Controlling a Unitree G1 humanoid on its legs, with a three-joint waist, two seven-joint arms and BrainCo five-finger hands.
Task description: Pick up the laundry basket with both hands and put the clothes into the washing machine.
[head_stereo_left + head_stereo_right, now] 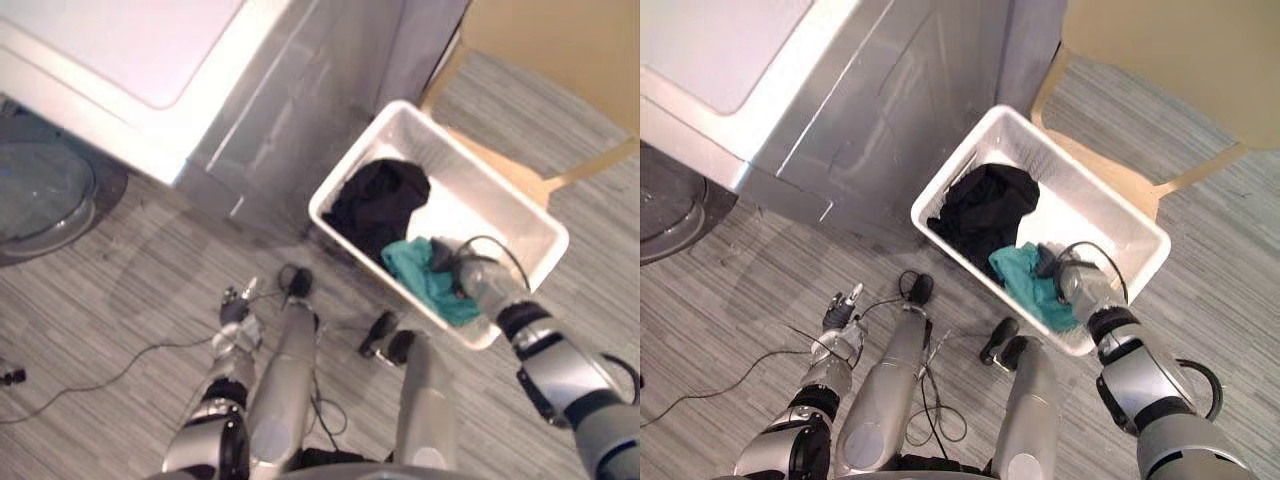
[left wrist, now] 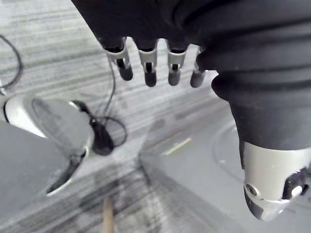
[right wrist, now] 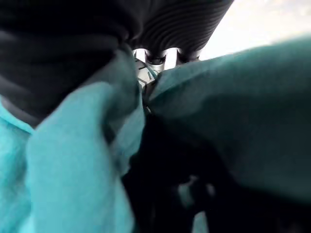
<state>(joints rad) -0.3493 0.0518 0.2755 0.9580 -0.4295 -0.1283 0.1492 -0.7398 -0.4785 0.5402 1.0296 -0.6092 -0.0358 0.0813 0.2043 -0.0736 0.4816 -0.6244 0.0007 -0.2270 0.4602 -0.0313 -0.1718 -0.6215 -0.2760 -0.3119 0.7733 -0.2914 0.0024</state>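
You were dealing with a laundry basket [image 1: 480, 205] that looked light and fairly rigid. Its thin white plastic walls would probably flex, so the rim on two opposite sides was the place to take hold. It stood on a wooden chair well to the right of the left hand [image 1: 236, 318] and surrounded the right hand [image 1: 475, 278]. The washing machine [image 1: 250, 110] stood beyond the left hand.

Inside the basket, a black garment [image 1: 378, 200] lay just left of the right hand, and a teal garment [image 1: 420, 270] lay directly under it. Both were soft and limp, so you should have expected them to drape and snag rather than slide.

The left hand hung above the floor with its fingers [image 2: 148, 63] relaxed and uncurled, neither holding nor touching anything. The right hand was down inside the basket, pressed into the teal garment. Cloth folded over its fingers, so you could not tell whether they were spread or closed on the fabric.
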